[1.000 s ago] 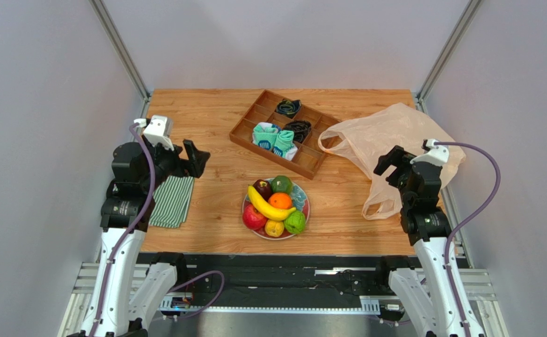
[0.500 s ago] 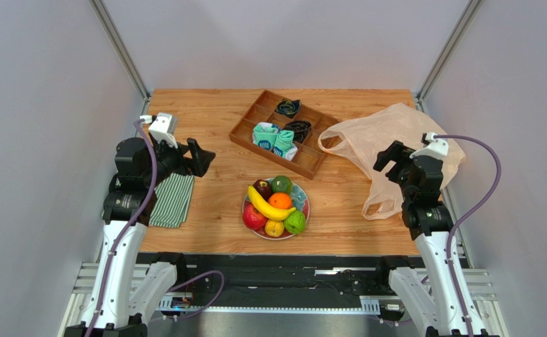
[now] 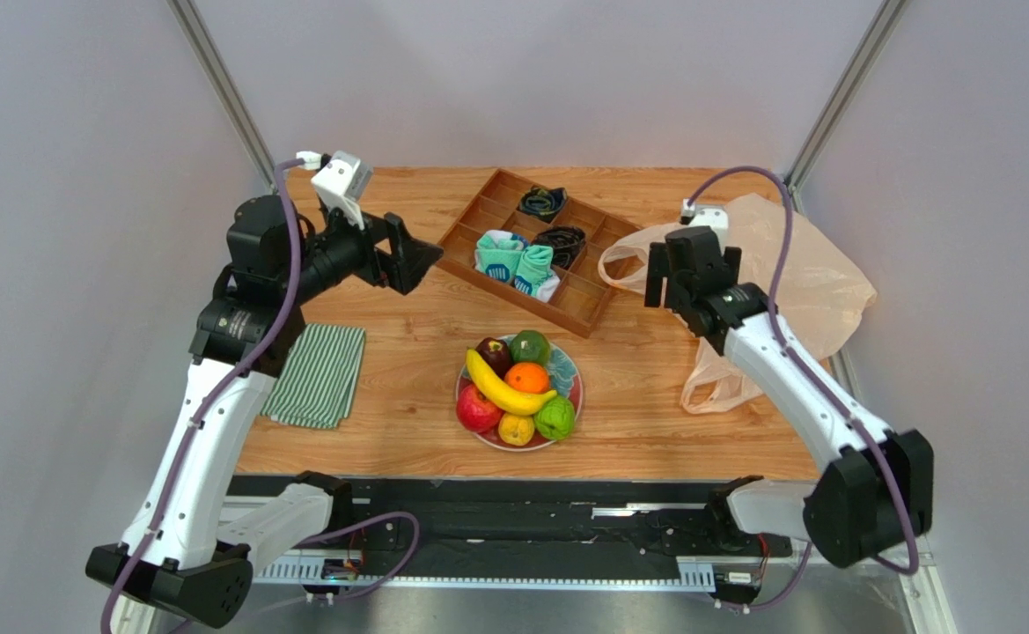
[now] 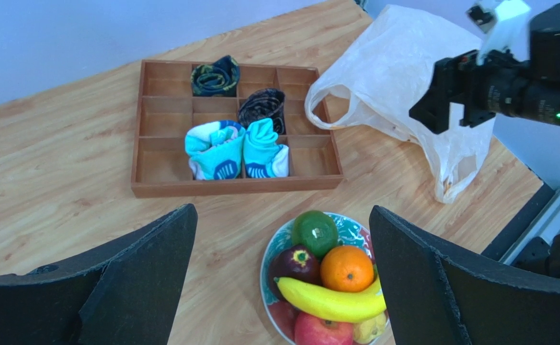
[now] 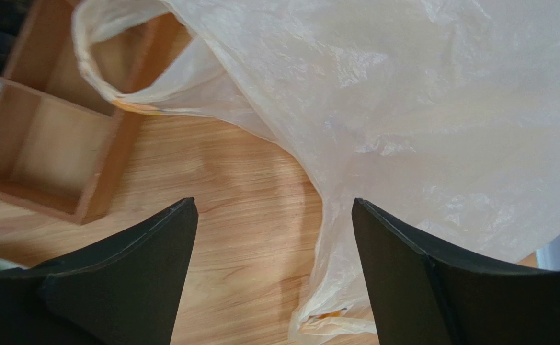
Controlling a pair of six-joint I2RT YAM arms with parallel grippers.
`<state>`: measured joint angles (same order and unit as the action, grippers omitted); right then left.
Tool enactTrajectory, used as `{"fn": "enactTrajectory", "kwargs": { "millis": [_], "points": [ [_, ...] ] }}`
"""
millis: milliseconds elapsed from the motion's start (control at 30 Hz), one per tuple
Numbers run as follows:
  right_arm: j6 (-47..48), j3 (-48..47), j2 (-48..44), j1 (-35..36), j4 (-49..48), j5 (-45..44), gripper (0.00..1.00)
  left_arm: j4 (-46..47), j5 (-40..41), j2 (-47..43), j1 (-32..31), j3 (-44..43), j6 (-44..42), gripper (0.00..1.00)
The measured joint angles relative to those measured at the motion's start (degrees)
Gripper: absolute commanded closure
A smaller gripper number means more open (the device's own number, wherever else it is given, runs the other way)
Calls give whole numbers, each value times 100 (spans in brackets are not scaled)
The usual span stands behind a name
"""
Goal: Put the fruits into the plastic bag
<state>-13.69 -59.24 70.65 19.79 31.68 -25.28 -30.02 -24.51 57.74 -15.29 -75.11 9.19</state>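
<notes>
Both open & empty: left claw point(image 3: 407, 260) toward rear-left corner, right claw point(image 3: 672, 272) over bag point(image 3: 797, 264) at right edge; fruits point(image 3: 520, 387) on plate point(image 4: 349, 227) nr front edge.

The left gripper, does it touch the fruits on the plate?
Apart. The top view shows the left gripper far from the fruits, with bare wood of the table between them.
</notes>
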Motion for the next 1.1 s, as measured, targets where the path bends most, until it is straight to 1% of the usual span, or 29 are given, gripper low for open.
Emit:
{"fn": "enactTrajectory", "kwargs": {
  "millis": [67,200,300,400,933,1067,1100],
  "points": [
    [42,-122,428,35,116,-271,13,140,-83,74,0,13,31,1],
    [157,-203,1154,31,201,-723,12,192,-129,186,0,424,33,1],
    [225,-234,1617,26,181,-837,12,68,-79,212,0,719,28,1],
    [310,-234,2017,26,107,-890,12,-2,-26,208,0,769,9,1],
    [573,-264,3132,26,-1141,-1567,16,-4,66,184,0,769,-44,1],
    [682,-297,3327,28,-1423,-1797,21,-9,68,184,0,769,-50,1],
    [710,-306,3368,28,-1458,-1823,23,-13,68,184,0,769,-52,1]
  ]
}}
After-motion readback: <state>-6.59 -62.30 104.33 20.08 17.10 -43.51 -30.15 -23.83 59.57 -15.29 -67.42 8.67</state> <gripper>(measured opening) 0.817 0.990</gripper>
